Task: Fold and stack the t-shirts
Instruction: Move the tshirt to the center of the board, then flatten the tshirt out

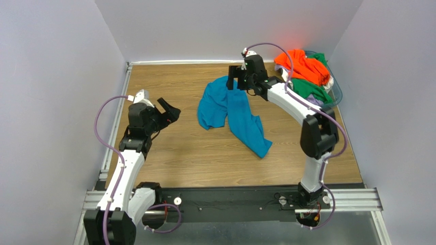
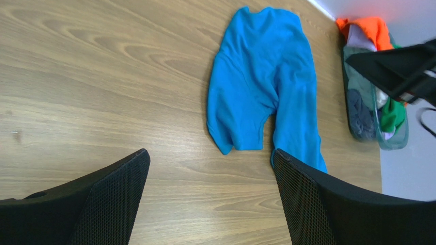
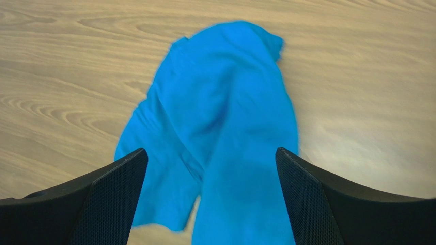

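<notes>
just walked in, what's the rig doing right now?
One teal-blue t-shirt lies crumpled and unfolded on the table. The right gripper hovers open over its far end, holding nothing. The left gripper is also open, off to the left and clear of the cloth. The orange shirt and green shirt sit in the basket at the far right. No folding done yet.

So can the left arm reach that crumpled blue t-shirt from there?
Probably yes: only bare wooden table lies between the open jaws of the left arm and the crumpled teal-blue cloth t-shirt.
</notes>
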Tool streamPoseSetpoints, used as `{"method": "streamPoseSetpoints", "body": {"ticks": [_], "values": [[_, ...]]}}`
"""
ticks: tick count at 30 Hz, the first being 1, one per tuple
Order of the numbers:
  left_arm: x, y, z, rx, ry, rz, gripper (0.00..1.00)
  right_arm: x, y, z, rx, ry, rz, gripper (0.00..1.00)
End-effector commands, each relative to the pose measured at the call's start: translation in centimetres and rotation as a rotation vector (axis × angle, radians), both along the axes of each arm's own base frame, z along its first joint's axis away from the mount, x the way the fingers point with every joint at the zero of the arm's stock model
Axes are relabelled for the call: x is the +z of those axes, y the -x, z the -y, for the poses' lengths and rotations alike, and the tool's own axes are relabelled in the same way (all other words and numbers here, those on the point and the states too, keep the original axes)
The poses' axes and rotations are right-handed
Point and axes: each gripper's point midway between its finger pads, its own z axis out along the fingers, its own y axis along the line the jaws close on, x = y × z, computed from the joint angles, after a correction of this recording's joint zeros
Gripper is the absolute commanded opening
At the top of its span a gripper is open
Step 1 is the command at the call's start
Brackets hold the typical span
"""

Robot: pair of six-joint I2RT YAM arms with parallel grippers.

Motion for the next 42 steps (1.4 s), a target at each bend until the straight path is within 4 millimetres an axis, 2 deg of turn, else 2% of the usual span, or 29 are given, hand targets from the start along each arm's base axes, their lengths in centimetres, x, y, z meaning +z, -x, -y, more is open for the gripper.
{"method": "streamPoseSetpoints", "body": {"ticks": [1, 2, 3, 4, 5, 6, 7, 8, 9, 10, 11, 12, 13, 14, 15, 16, 17, 19, 22, 26, 29, 34, 36, 37, 42], "values": [[0.6, -1.2, 3.6, -0.08, 0.04, 0.045, 0.97, 7.7, 2.7, 4.6, -0.157, -0.011, 0.154, 1.0], [-0.6, -1.0, 6.1, -0.135, 0.03, 0.007, 0.97, 8.2, 3.7, 5.5, -0.187, -0.024, 0.156, 1.0], [-1.1, -1.4, 6.6, -0.125, 0.017, -0.007, 0.97, 5.1, 5.6, 6.6, -0.227, -0.021, 0.086, 1.0], [-1.0, -1.7, 7.7, -0.152, 0.019, -0.007, 0.97, 7.7, 7.5, 7.9, -0.256, -0.076, 0.128, 1.0], [-1.6, -1.9, 8.4, -0.174, 0.017, -0.028, 0.97, 6.8, 8.9, 8.4, -0.265, -0.092, 0.104, 1.0], [-3.5, -2.4, 8.9, -0.185, 0.003, -0.084, 0.97, 6.7, 10.4, 8.8, -0.261, -0.121, 0.093, 1.0], [-4.1, -2.5, 9.7, -0.207, -0.002, -0.1, 0.95, 3.4, 12.6, 9.5, -0.258, -0.11, 0.024, 1.0], [-4.3, -3.0, 10.1, -0.21, -0.003, -0.104, 0.95, 4.9, 14.5, 9.9, -0.244, -0.167, 0.052, 1.0], [-5.9, -3.1, 11.0, -0.228, -0.014, -0.144, 0.93, 4.4, 15.6, 10.4, -0.267, -0.201, 0.037, 1.0], [-6.5, -3.1, 11.5, -0.242, -0.018, -0.16, 0.93, 3.3, 16.8, 10.9, -0.274, -0.211, 0.017, 1.0], [-6.7, -3.3, 12.2, -0.255, -0.017, -0.167, 0.92, 1.0, 18.5, 11.5, -0.267, -0.201, -0.021, 1.0], [-7.8, -3.7, 12.8, -0.267, -0.024, -0.189, 0.9, 1.5, 19.8, 12.0, -0.266, -0.237, -0.001, 1.0], [-7.8, -3.8, 13.9, -0.296, -0.022, -0.188, 0.88, 1.1, 20.9, 11.9, -0.245, -0.263, -0.014, 1.0], [-8.3, -4.0, 14.1, -0.304, -0.029, -0.202, 0.86, -0.6, 22.1, 12.2, -0.238, -0.263, -0.046, 1.0], [-9.7, -4.1, 14.3, -0.306, -0.042, -0.236, 0.82, 0.2, 22.9, 12.2, -0.223, -0.308, -0.027, 1.0], [-9.8, -4.4, 14.6, -0.309, -0.042, -0.238, 0.79, 0.1, 23.7, 11.9, -0.199, -0.329, -0.04, 1.0], [-10.9, -4.4, 14.8, -0.312, -0.049, -0.263, 0.76, -1.1, 24.4, 11.9, -0.199, -0.333, -0.067, 1.0], [-11.7, -4.6, 15.1, -0.316, -0.051, -0.281, 0.67, -1.6, 25.2, 12.0, -0.197, -0.349, -0.094, 1.0], [-13.3, -4.7, 15.3, -0.32, -0.064, -0.317, 0.58, -3.9, 26.1, 12.1, -0.204, -0.309, -0.178, 1.0], [-15.0, -4.6, 15.2, -0.316, -0.084, -0.354, 0.53, -6.3, 26.8, 12.5, -0.221, -0.24, -0.268, 1.0], [-15.9, -4.7, 15.0, -0.309, -0.097, -0.374, 0.42, -7.8, 27.3, 13.0, -0.237, -0.199, -0.316, 1.0], [-16.1, -5.2, 14.7, -0.294, -0.12, -0.366, 0.2, -9.6, 28.8, 13.8, -0.251, -0.137, -0.4, 1.0], [-15.7, -5.6, 14.6, -0.291, -0.133, -0.348, 0.03, -10.4, 29.4, 14.0, -0.254, -0.123, -0.43, 1.0], [-15.5, -5.9, 14.4, -0.279, -0.146, -0.337, 0.0, -10.7, 29.5, 14.0, -0.264, -0.123, -0.443, 1.0], [-14.6, -6.2, 13.6, -0.25, -0.171, -0.303, 0.0, -12.2, 30.8, 13.4, -0.243, -0.131, -0.522, 0.96]]}}
